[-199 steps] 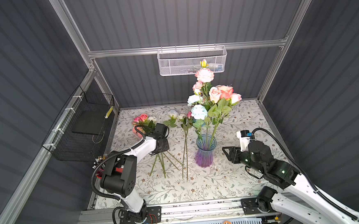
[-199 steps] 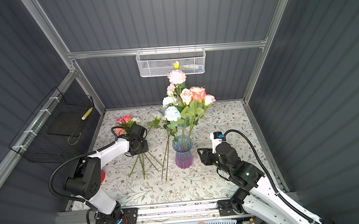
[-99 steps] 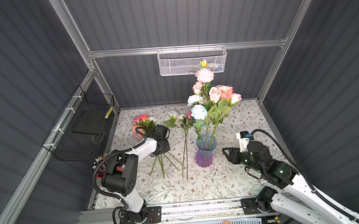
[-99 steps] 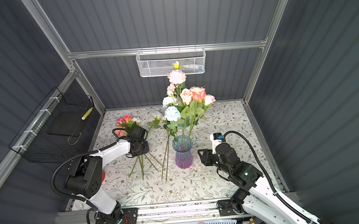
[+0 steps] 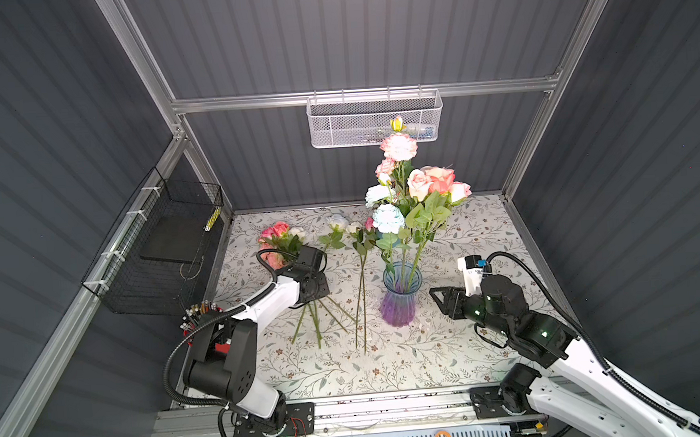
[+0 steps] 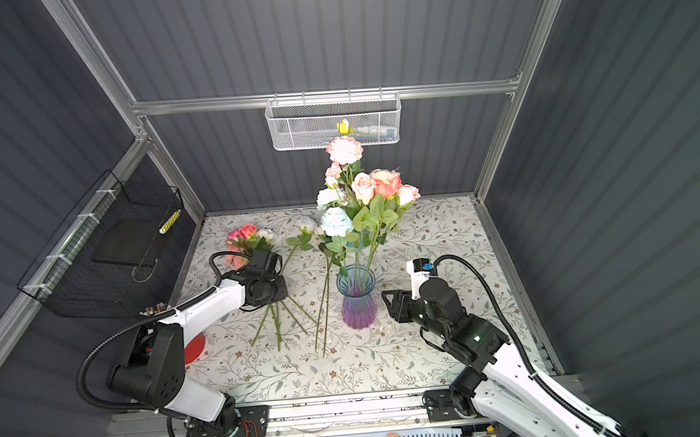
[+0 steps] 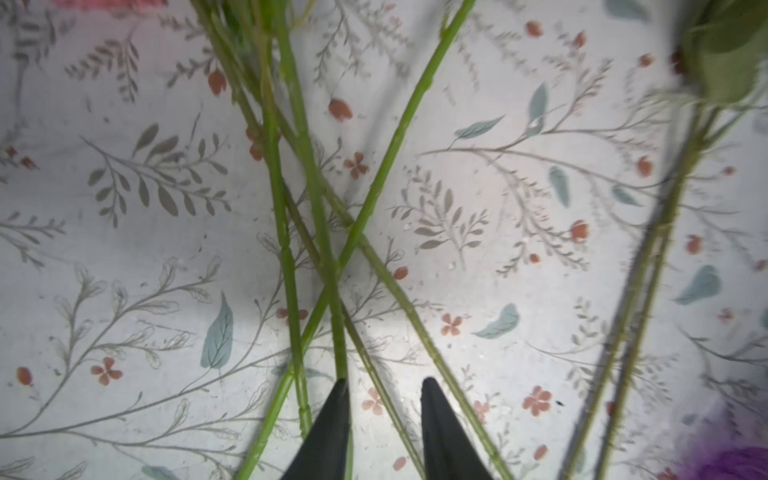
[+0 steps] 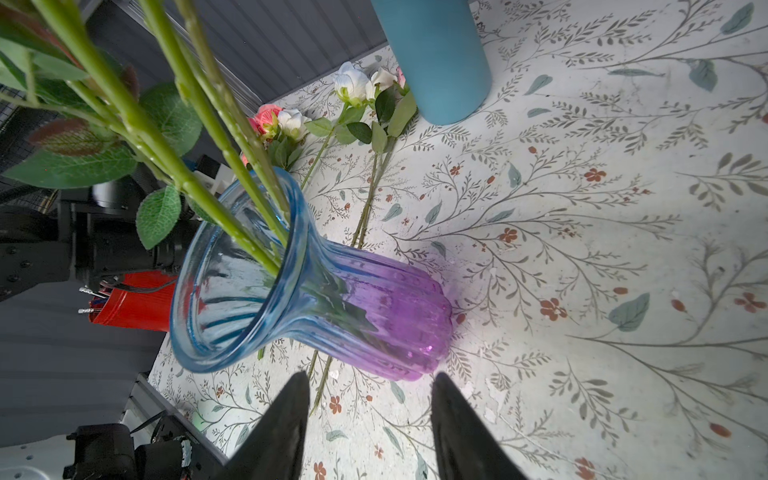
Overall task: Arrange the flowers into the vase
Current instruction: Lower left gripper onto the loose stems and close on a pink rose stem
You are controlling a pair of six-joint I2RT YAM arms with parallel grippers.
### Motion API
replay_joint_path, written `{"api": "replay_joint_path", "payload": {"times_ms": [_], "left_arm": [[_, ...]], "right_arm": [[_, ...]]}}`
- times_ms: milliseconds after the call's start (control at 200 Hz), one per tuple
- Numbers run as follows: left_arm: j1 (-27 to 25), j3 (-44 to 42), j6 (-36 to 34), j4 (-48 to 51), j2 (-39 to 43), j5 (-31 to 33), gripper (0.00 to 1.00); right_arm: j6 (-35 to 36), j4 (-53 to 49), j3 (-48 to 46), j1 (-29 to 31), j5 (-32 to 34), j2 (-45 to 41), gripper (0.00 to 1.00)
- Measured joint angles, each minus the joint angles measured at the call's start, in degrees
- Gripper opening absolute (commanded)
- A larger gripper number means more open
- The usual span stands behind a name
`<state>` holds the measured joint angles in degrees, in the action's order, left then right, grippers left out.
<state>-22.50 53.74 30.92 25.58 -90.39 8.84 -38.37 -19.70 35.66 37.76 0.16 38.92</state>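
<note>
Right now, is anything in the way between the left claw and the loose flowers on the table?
Nothing visible. The left gripper is right over the crossed stems, jaws open, one thin stem between its fingertips. Between that pile and the vase lie two more stems, flat on the table.

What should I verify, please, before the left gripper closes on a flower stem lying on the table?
1. Left gripper jaws apart: ok.
2. Only one of the loose green flower stems lined up between them: cannot tell; several cross there.
3. Blue-and-purple ribbed glass vase upright: ok.
4. Room in the vase's mouth: ok; the standing stems lean to one side.
5. Right gripper open, clear of the vase: ok.
</note>
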Motion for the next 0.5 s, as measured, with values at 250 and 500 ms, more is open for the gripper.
{"api": "replay_joint_path", "payload": {"times_ms": [250,500], "left_arm": [[0.0,-1.53,1.33,-0.57,-1.88,0.76,0.23],[0.0,-3.13,1.9,-2.49,-1.88,0.7,0.08]], "right_arm": [[-0.02,0.0,-0.02,-0.11,0.0,-0.44,0.5],[-0.15,0.37,-0.35,-0.13,-0.04,0.59,0.5]]}}
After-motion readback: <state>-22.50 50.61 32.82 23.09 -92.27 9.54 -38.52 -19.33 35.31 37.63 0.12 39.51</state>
